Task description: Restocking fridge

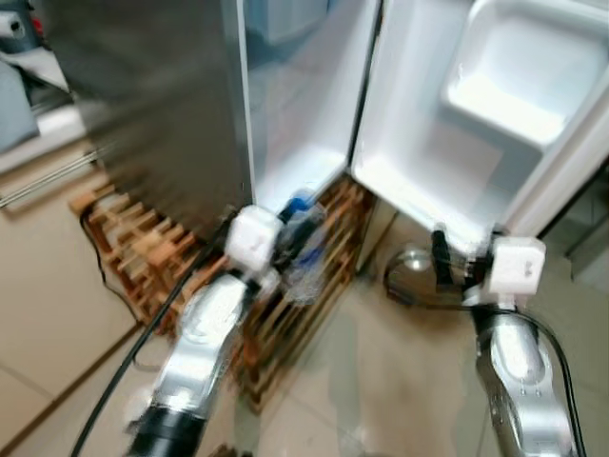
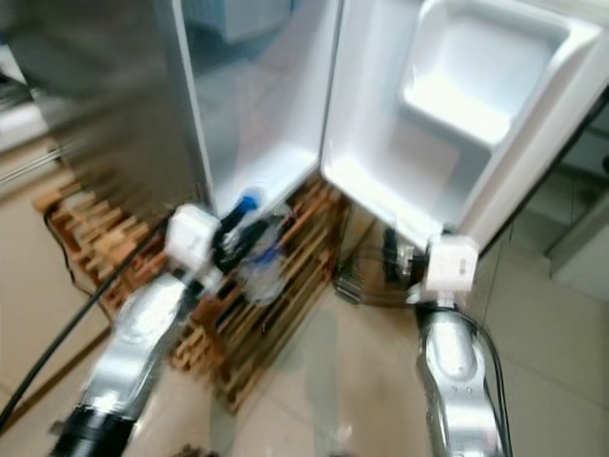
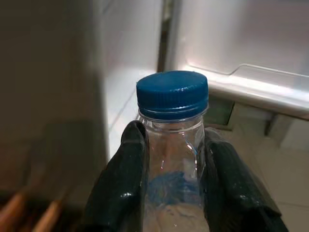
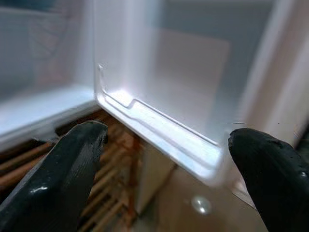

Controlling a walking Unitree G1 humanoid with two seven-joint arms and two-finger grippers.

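Observation:
A clear plastic bottle [image 1: 303, 243] with a blue cap [image 3: 172, 94] is held low in front of the open fridge [image 1: 304, 105]. My left gripper [image 1: 290, 238] is shut on the bottle, its two black fingers [image 3: 120, 183] pressing the neck just under the cap. The fridge stands on a wooden pallet [image 1: 276, 314]. Its white door [image 1: 476, 114] swings open to the right, with a moulded shelf [image 1: 519, 81] inside. My right gripper [image 1: 461, 262] hangs open below the door's lower edge, its fingers [image 4: 67, 169] wide apart with nothing between them.
A black cable [image 1: 143, 343] runs through the air beside my left arm. The fridge's steel side [image 1: 162, 105] is at the left, with a counter edge [image 1: 43, 143] beyond it. Both eye views are blurred.

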